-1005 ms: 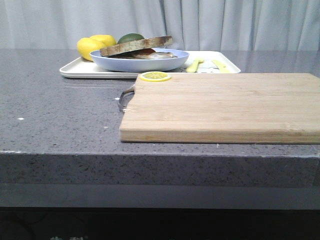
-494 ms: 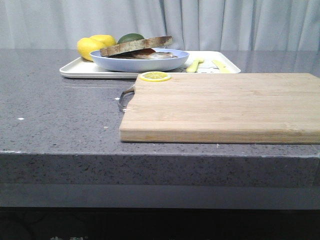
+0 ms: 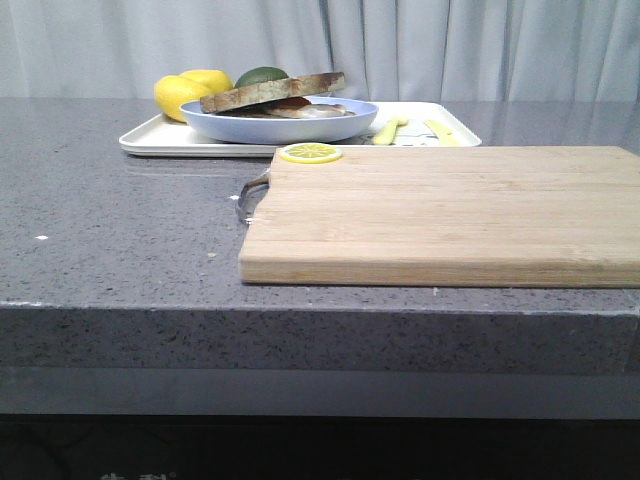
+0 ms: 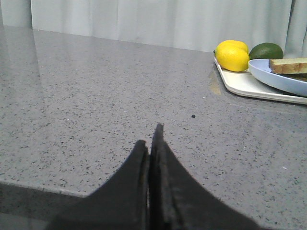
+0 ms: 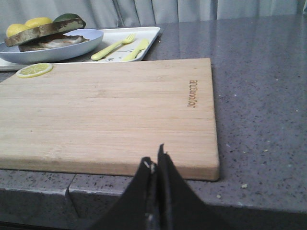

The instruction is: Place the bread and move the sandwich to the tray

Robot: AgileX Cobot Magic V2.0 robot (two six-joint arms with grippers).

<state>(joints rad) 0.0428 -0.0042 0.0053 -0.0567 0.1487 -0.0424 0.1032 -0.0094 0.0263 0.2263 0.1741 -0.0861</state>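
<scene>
The left gripper (image 4: 152,143) hung low over the bare grey counter (image 3: 120,220), its two dark fingers pressed together with nothing between them, pointing out across the stone toward the curtain (image 3: 450,45). The right gripper (image 5: 157,165) sat just as low at the near edge of the counter, its fingers also closed on nothing, tips aimed over the near side of the wooden cutting board (image 3: 450,210). Neither arm showed in the front view.

The tray (image 3: 150,138) lay at the back of the counter, behind the board's far left corner. On it stood the pale blue plate (image 3: 280,125), and in the plate lay the sandwich (image 3: 300,108), with egg white showing under the bread (image 3: 272,90), which rested tilted on top as the upper slice. Behind the plate on the tray sat two lemons (image 3: 185,92) and a dark green fruit (image 3: 262,75), close together. To the right of the plate, a pale yellow fork (image 5: 112,46) and knife (image 5: 136,49) lay side by side on the tray.

A lemon slice (image 3: 310,153) lay flat on the board's far left corner. A metal handle (image 3: 250,195) stuck out from the board's left end.
</scene>
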